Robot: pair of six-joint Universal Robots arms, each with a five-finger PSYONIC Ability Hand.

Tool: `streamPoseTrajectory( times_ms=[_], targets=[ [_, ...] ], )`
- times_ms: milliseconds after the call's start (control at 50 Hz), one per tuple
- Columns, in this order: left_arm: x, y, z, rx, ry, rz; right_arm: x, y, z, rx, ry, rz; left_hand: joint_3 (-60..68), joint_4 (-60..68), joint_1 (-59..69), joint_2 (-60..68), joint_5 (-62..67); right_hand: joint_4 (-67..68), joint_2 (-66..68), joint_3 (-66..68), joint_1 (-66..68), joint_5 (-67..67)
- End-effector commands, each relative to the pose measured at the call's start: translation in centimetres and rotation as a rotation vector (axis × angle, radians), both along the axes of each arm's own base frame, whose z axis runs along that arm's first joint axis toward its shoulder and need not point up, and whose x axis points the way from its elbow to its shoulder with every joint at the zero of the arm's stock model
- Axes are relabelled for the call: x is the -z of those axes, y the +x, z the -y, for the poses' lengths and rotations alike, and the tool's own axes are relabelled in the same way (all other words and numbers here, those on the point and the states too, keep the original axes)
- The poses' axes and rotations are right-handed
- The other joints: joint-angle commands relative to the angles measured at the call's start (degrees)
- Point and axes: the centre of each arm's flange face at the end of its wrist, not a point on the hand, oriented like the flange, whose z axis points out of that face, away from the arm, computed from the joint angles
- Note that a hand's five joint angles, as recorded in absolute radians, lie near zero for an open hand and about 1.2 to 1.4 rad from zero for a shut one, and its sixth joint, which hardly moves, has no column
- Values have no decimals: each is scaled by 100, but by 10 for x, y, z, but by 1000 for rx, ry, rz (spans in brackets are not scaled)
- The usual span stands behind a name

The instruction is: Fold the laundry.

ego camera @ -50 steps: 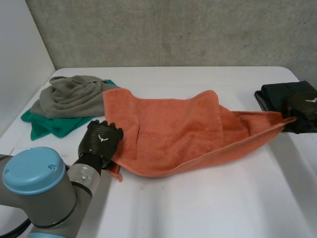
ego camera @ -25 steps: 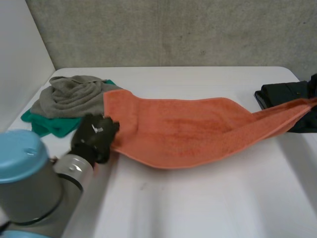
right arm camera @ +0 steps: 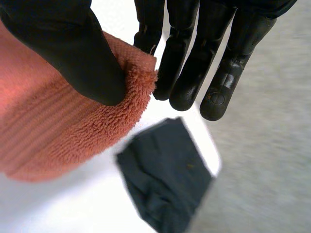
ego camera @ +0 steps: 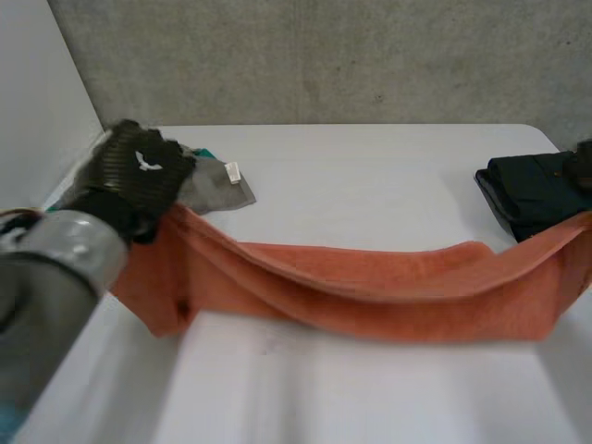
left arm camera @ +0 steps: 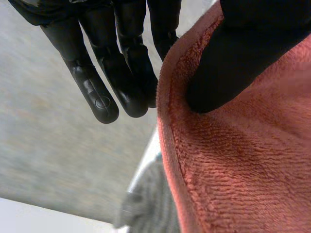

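Orange towel [ego camera: 370, 291]: hangs sagging over the white table [ego camera: 370, 166], strung between both hands.
Left hand [ego camera: 134, 176]: its wrist view shows the thumb pinching the towel's edge against the fingers.
Right hand [right arm camera: 187, 68]: thumb clamped on a corner.
Grey cloth [ego camera: 217, 185] and dark folded garment [ego camera: 532, 190]: on the table.

There are four lots of laundry: one orange towel [ego camera: 370, 296], one grey cloth [ego camera: 217, 190], one green cloth [ego camera: 205, 154], of which just a small bit peeks out beside the grey one, and one dark folded pile [ego camera: 536, 190]. Whether that pile is a single piece or several cannot be told. The grey cloth bears one white label [ego camera: 232, 171]. There are two black hands, the left hand [ego camera: 139, 171] and the right hand [right arm camera: 73, 53]. There is one white tabletop [ego camera: 370, 166].
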Motion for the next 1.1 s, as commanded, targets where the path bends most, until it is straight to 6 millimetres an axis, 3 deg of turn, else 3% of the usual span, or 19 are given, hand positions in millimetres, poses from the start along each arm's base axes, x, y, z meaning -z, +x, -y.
streamPoseTrajectory(
  times_ms=[20,100,160,220,260,320,340,400,420,480,560,620,700,720,820,860,940,1040,1100],
  targets=[
    [59,-22,83,-58,93,45,51,53,36,-28,74,-116,1174,1132,1390,1142,1417,1191,1288,1216,2401,1338],
    [60,-37,120,-61,32,13,61,63,71,-4,-41,-110,1174,1132,1390,1142,1417,1191,1288,1216,2401,1338],
    [45,-42,143,-73,-67,-32,47,67,97,20,-196,-64,1174,1132,1390,1142,1417,1191,1288,1216,2401,1338],
    [8,-46,167,-89,-259,-111,24,69,116,45,-349,11,1174,1132,1390,1142,1417,1191,1288,1216,2401,1338],
    [-26,-46,177,-98,-424,-184,-5,70,129,61,-524,102,1174,1132,1390,1142,1417,1191,1288,1216,2401,1338],
    [-57,-46,180,-102,-577,-261,-46,69,136,67,-747,220,1174,1132,1390,1142,1417,1191,1288,1216,2401,1338],
    [-79,-46,176,-102,-666,-309,-57,69,135,65,-796,247,1174,1132,1390,1142,1417,1191,1288,1216,2401,1338],
    [-110,-42,163,-98,-774,-372,-89,68,125,56,-933,328,1174,1132,1390,1142,1417,1191,1288,1216,2401,1338],
    [-123,-40,154,-95,-809,-392,-94,67,122,56,-948,341,1174,1132,1390,1142,1417,1191,1288,1216,2401,1338],
    [-126,-34,143,-92,-804,-387,-96,66,114,48,-939,366,1174,1132,1390,1142,1417,1191,1288,1216,2401,1338],
    [-105,-28,130,-91,-727,-354,-76,66,106,46,-855,386,1174,1132,1390,1142,1417,1191,1288,1216,2401,1338],
    [-75,-22,118,-80,-634,-313,-59,64,98,54,-778,389,1174,1132,1390,1142,1417,1191,1288,1216,2401,1338],
    [-28,-17,97,-42,-507,-238,-22,62,78,37,-619,363,1174,1132,1390,1142,1417,1191,1288,1216,2401,1338],
    [-16,-15,93,-33,-472,-218,-2,64,69,14,-538,352,1174,1132,1390,1142,1417,1191,1288,1216,2401,1338],
    [59,3,69,-10,-259,-115,54,67,43,-56,-324,328,1174,1132,1390,1142,1417,1191,1288,1216,2401,1338],
    [75,7,64,-8,-209,-95,80,59,33,-49,-222,315,1174,1132,1390,1142,1417,1191,1288,1216,2401,1338],
    [111,13,51,-4,-93,-53,110,41,24,-1,-79,308,1174,1132,1390,1142,1417,1191,1288,1216,2401,1338],
    [151,17,42,-5,40,-2,122,19,23,66,23,309,1174,1132,1390,1142,1417,1191,1288,1216,2401,1338],
    [155,18,40,-5,53,3,124,8,24,89,48,280,742,700,958,710,985,1191,1288,1216,2401,1338]
  ],
)
